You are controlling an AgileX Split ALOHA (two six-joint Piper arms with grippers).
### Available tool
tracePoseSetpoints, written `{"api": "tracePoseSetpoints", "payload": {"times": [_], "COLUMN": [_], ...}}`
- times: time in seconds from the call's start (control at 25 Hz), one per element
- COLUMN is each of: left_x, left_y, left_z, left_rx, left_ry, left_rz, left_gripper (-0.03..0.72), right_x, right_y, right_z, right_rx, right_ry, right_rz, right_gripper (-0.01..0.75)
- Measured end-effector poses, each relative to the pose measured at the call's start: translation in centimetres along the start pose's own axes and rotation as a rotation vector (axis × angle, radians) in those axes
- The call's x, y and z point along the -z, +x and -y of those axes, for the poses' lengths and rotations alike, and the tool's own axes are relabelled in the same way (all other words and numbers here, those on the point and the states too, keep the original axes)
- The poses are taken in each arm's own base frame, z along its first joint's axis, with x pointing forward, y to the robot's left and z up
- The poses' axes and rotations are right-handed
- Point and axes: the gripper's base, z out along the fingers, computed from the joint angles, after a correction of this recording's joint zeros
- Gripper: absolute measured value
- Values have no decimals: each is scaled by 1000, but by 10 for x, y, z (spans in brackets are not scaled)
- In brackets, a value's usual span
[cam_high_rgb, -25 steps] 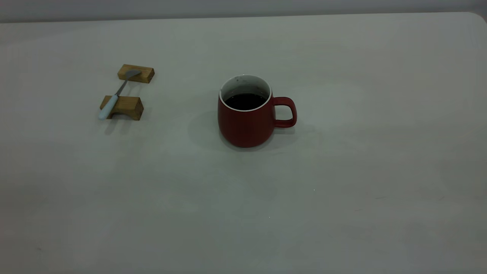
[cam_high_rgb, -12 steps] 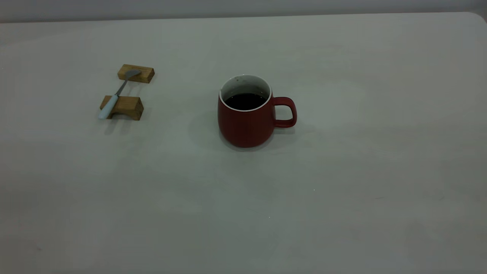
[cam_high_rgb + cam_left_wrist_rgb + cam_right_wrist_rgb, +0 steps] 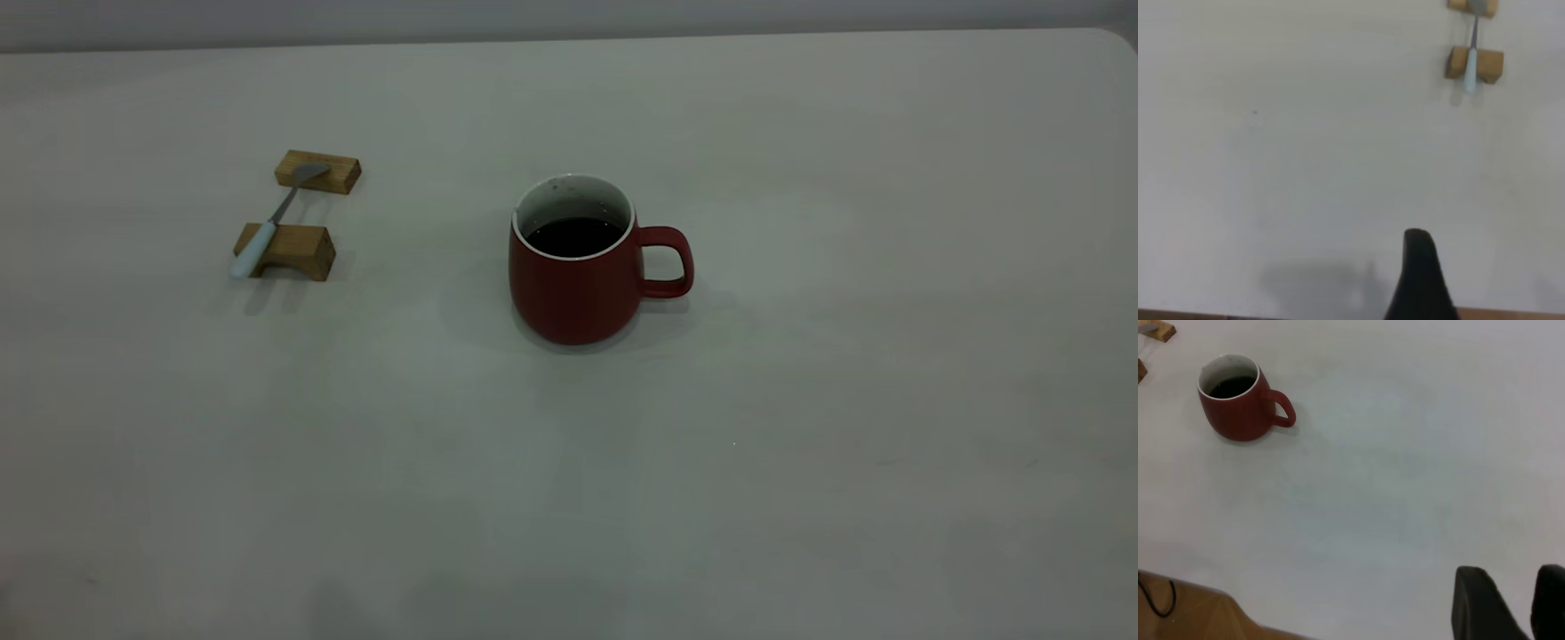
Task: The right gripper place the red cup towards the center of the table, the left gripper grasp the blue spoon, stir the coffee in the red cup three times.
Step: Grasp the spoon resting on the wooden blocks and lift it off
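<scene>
The red cup (image 3: 573, 284) stands upright near the middle of the table (image 3: 800, 400), its handle pointing right, with dark coffee (image 3: 573, 236) inside. The blue spoon (image 3: 267, 233) lies across two wooden blocks at the far left. Neither gripper shows in the exterior view. In the left wrist view my left gripper (image 3: 1419, 267) is only a black tip over the table's near edge, far from the spoon (image 3: 1470, 63). My right gripper (image 3: 1513, 587) is open and empty above bare table, well away from the cup (image 3: 1238, 413).
The two tan blocks (image 3: 317, 172) (image 3: 298, 252) carry the spoon's bowl and handle. In the right wrist view a brown surface (image 3: 1191, 613) with a black cable (image 3: 1158, 603) lies beyond the table's edge.
Cup, spoon and blocks have not moved. A faint shadow has crept onto the table's near edge in the exterior view.
</scene>
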Motion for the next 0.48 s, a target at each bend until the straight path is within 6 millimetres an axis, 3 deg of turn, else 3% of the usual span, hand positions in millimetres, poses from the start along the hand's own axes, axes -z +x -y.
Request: {"api": "tracePoseSetpoints", "payload": {"times": [0.2,0.48], "left_x": [-61,-153], "left_y": [-34,-52], "left_z": [13,36], "left_rx": [4,-40], "left_ry": [27,56], "left_rz": [-98,-230], "left_gripper": [620,620], "right_x": [0,0], "right_y": [0,0], "right_z": [0,0], "right_rx": [0,0], "right_ry": [-1,-1], "right_rz": [0,0], "right_gripper": [236,236]}}
